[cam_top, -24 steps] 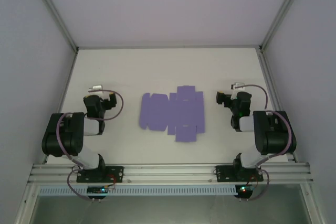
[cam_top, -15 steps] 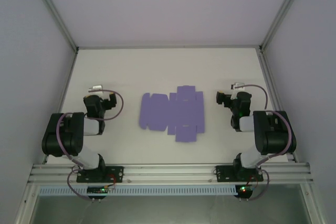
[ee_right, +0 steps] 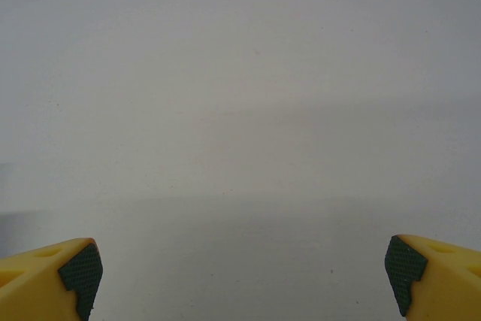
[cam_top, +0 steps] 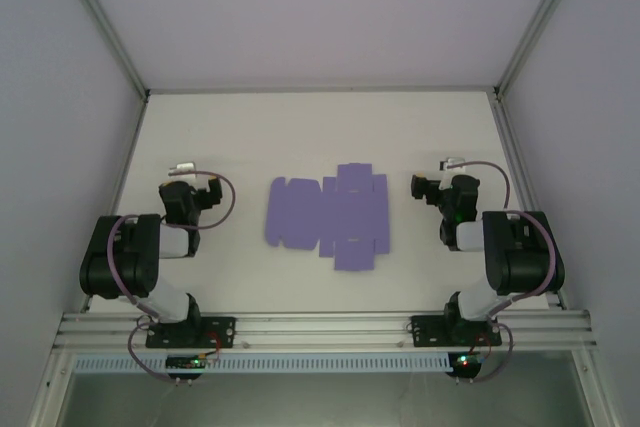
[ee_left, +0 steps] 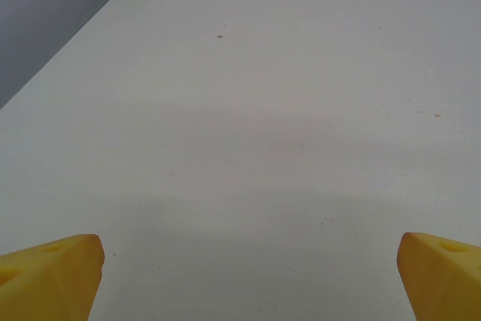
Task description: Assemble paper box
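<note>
The paper box (cam_top: 328,215) is a flat sheet of plain purple card, not folded, lying face-up near the middle of the white table (cam_top: 250,127), a little toward the near edge. Its wide left part ends in rounded corners, and short flaps stick out at the far and near sides of its right part. It sits between the two arms and touches neither. The right gripper (ee_right: 244,276) is just off the sheet's right edge, while the left gripper (ee_left: 246,276) is farther from the left edge, with a strip of bare table between them. Both grippers are spread wide with nothing between the jaws. In the left wrist view the yellow fingertips (ee_left: 52,272) sit at the bottom corners over bare tabletop. In the right wrist view the yellow tips carry dark green pads (ee_right: 79,268), also over bare tabletop. A small dark speck (ee_left: 219,35) marks the table ahead of the left gripper. From above, both arms are folded back close to their bases, each with a thin purple cable (cam_top: 228,197) looping from the wrist. The bases are bolted to a metal rail (cam_top: 320,327) along the near edge, where small lights (cam_top: 462,359) glow. Pale walls (cam_top: 60,147) close in the table on three sides.
</note>
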You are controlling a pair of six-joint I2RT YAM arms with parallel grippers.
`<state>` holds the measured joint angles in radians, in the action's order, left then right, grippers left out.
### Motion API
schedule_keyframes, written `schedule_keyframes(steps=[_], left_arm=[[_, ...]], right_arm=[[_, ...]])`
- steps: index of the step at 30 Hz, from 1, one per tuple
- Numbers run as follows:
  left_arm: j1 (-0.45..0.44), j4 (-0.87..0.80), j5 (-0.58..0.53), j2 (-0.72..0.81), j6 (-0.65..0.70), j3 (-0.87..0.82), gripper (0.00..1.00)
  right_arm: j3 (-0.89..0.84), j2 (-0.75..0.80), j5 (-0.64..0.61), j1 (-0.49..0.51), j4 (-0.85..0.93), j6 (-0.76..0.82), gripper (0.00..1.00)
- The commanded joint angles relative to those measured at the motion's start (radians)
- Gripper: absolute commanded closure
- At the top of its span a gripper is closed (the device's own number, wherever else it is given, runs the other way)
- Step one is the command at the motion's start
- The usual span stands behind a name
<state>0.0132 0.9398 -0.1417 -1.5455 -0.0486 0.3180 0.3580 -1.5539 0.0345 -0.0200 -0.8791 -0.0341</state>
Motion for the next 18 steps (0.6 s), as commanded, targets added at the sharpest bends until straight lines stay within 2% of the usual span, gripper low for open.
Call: schedule_keyframes(steps=[1,4,11,14,16,18], left_arm=[[0.005,0.031,0.019,0.005,0.009,0.028,0.01],[0.005,0.03,0.02,0.005,0.01,0.03,0.01],[0.005,0.03,0.024,0.007,0.011,0.029,0.0],[0.004,0.024,0.024,0.016,0.012,0.037,0.01],[0.004,-0.115,-0.016,0.078,-0.001,0.084,0.01],[0.003,-0.33,-0.035,0.174,-0.028,0.154,0.01]], right_arm=[[0.015,0.004,0.011,-0.007,0.005,0.0,0.01],[0.015,0.003,-0.017,-0.006,-0.002,-0.001,0.01],[0.011,0.008,0.025,-0.006,-0.004,-0.006,0.01],[0.028,0.079,0.008,-0.006,0.086,-0.011,0.01],[0.044,0.155,-0.027,-0.007,0.178,-0.01,0.01],[0.082,0.243,-0.062,-0.006,0.3,-0.012,0.01]])
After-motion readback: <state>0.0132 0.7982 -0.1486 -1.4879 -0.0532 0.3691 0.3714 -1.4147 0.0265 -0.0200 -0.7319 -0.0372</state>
